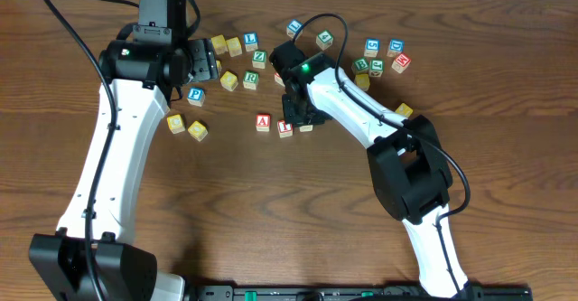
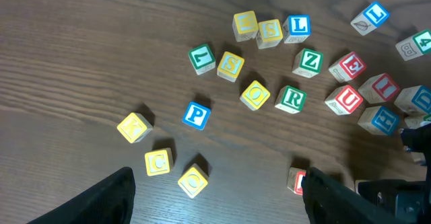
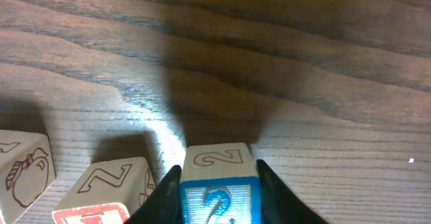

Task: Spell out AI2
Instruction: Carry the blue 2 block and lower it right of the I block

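A red A block point(image 1: 263, 122) and a red I block point(image 1: 285, 127) stand side by side at the table's middle. My right gripper point(image 1: 302, 113) is shut on a blue 2 block point(image 3: 217, 192), held just right of the I block point(image 3: 101, 196) with a narrow gap between them. The 2 block shows in the overhead view point(image 1: 307, 126) under the fingers. The A block's side shows at the far left of the right wrist view point(image 3: 23, 171). My left gripper point(image 2: 215, 204) is open and empty, above the table left of the A block point(image 2: 295, 179).
Several loose letter blocks lie across the back of the table: a blue P point(image 1: 195, 94), yellow blocks point(image 1: 197, 130) at the left, a green Z point(image 1: 259, 58), a cluster at the back right point(image 1: 375, 64). A wooden block point(image 1: 403, 110) lies by the right arm.
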Motion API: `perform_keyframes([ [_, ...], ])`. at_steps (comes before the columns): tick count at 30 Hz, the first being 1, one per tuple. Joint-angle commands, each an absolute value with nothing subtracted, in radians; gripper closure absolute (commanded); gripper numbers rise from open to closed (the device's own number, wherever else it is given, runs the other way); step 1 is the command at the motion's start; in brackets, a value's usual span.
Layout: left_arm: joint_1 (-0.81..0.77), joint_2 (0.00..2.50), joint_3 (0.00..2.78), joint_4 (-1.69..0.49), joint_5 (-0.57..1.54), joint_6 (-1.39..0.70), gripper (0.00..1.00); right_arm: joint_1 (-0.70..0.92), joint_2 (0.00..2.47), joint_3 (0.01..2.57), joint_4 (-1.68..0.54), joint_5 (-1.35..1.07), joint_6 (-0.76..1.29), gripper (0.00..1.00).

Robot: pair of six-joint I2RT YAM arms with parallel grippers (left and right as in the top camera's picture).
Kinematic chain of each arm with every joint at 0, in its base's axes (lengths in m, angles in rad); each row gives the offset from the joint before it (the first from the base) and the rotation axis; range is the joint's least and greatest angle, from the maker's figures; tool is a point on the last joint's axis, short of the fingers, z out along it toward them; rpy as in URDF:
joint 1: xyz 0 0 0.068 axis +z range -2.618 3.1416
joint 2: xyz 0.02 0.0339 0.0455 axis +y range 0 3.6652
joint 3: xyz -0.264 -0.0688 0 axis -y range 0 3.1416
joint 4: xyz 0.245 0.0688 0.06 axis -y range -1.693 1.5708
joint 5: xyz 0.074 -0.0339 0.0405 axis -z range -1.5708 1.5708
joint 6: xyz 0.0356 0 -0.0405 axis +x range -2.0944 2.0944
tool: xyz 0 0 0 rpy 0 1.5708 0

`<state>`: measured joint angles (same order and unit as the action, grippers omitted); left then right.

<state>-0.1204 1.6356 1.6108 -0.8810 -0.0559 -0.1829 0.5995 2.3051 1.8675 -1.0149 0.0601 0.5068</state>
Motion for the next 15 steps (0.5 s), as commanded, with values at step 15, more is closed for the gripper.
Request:
perform_keyframes([
  [15, -0.119, 1.646, 1.605, -0.929, -0.068, -0.198, 0.27, 0.590, 2.207, 1.885, -1.018, 0.059, 0.499, 0.60],
])
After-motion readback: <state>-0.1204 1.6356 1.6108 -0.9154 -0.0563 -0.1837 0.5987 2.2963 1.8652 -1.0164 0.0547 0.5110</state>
